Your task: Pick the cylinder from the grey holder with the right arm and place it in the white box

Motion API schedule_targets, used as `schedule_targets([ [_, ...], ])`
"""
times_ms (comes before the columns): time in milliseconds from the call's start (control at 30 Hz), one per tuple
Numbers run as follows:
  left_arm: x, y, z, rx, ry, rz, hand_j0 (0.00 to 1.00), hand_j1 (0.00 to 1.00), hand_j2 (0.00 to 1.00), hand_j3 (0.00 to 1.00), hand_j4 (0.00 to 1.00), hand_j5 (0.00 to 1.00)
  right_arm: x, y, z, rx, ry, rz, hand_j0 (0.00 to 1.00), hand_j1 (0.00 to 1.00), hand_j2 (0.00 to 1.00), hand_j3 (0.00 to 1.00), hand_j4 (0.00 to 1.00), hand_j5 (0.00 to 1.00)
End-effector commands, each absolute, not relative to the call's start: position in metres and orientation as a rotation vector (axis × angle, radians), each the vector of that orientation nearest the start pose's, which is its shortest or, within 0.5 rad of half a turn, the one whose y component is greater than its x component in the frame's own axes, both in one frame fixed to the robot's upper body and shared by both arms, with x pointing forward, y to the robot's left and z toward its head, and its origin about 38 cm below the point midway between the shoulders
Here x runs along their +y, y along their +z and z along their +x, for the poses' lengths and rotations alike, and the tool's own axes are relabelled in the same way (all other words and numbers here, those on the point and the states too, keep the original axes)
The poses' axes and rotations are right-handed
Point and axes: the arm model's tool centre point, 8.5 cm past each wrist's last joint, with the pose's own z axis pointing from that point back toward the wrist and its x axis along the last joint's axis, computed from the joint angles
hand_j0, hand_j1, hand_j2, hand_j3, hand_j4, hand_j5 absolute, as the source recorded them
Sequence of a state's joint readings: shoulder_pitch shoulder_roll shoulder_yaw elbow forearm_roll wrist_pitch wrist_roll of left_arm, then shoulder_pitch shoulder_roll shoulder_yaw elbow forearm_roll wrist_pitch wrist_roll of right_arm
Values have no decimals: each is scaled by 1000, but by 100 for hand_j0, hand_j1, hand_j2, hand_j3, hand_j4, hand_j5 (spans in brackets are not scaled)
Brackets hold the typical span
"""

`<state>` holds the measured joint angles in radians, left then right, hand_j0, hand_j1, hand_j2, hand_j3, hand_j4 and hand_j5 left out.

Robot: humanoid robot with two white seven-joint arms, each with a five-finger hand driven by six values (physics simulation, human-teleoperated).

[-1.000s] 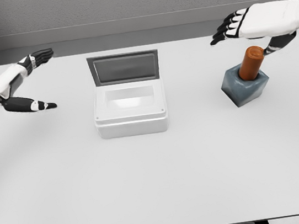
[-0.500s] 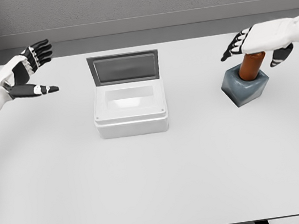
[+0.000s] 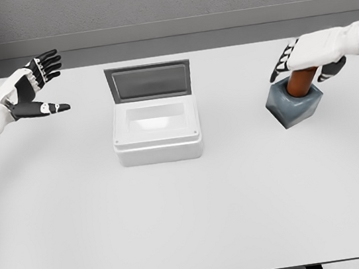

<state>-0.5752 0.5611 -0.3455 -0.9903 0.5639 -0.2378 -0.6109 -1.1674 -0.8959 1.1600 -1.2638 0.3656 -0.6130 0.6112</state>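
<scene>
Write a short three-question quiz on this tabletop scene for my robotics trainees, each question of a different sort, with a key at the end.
1. True or false: the cylinder already lies inside the white box.
2. Multiple choice: where is the right hand?
A. inside the box
B. over the top of the cylinder
C. flat on the table near the front edge
3. Short answer: is the box's lid open or shut?

Key
1. False: it stands in the grey holder.
2. B. The left hand is raised at the far left, fingers spread, holding nothing.
3. Open, standing up at the back of the box.
</scene>
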Motion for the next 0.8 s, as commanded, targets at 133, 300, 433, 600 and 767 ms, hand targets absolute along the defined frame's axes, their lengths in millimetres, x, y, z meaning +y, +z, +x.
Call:
schedule_targets([
  [133,368,162,486,-1607,-624,-287,100,100,100,100,100,100,-324,264,481,-951,2400,-514,78,78,78,78,78,78],
  [300,369,160,488,-1602,-615,-286,100,100,100,100,100,100,-318,266,477,-963,2421,-514,76,76,76,76,76,76],
  [433,368,163,489,-1608,-616,-286,100,100,100,100,100,100,-323,274,478,-960,2415,-538,72,72,72,72,72,72],
  [600,368,164,490,-1611,-617,-286,100,100,100,100,100,100,-320,278,476,-973,2426,-542,61,61,61,61,61,61],
  [767,365,165,491,-1615,-616,-292,100,100,100,100,100,100,-321,280,475,-972,2426,-546,53,53,53,53,53,53],
])
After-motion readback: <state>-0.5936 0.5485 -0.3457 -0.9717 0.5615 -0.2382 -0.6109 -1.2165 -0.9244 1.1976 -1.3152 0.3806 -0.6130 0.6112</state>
